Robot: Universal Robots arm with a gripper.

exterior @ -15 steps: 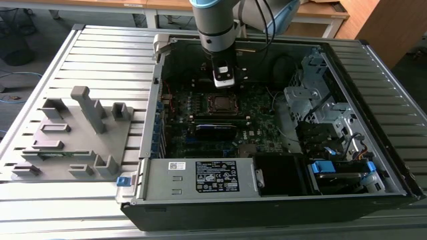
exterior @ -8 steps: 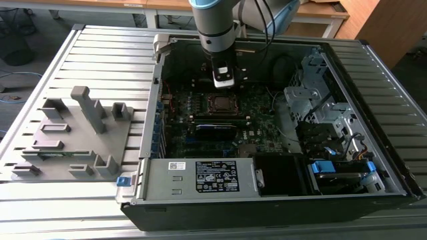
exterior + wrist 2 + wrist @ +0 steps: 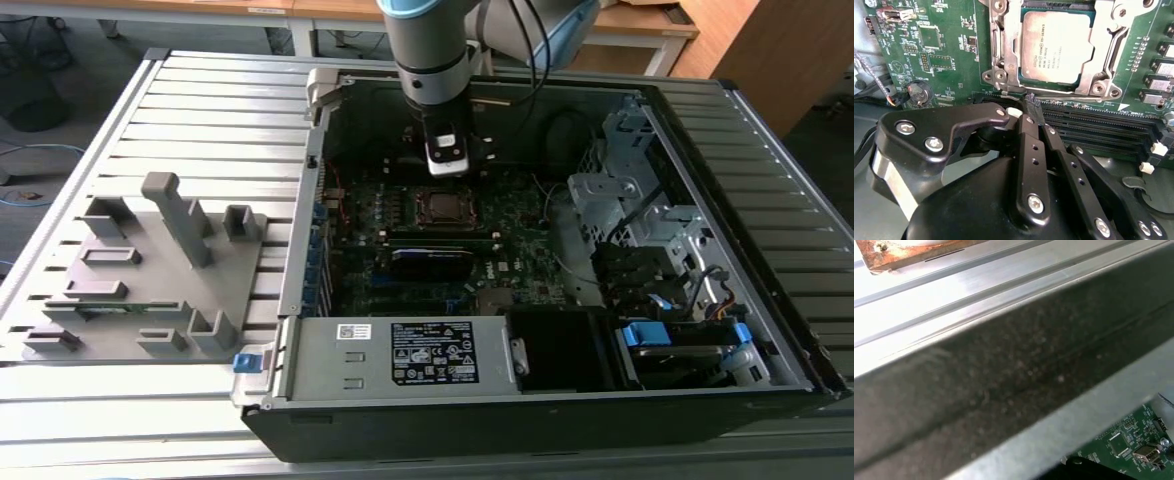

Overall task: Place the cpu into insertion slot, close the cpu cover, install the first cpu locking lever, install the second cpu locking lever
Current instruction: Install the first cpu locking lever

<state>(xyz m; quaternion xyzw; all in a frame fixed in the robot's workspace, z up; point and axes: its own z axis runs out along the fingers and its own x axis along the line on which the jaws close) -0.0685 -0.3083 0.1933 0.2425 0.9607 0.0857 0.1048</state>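
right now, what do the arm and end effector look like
The arm is a grey tube with light blue caps, a black cable beside it and a white block at the wrist. The end effector is black, with slim perforated fingers and silver screws.

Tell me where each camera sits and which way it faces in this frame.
Exterior view: off the arm, high, looking down into the open computer case; the arm and gripper show.
Second wrist view: on the wrist, looking past the shut gripper at the cpu on the motherboard.
First wrist view: on the wrist, facing the computer case's wall, a motherboard corner beyond.
Shared: exterior and second wrist views both show gripper and cpu.
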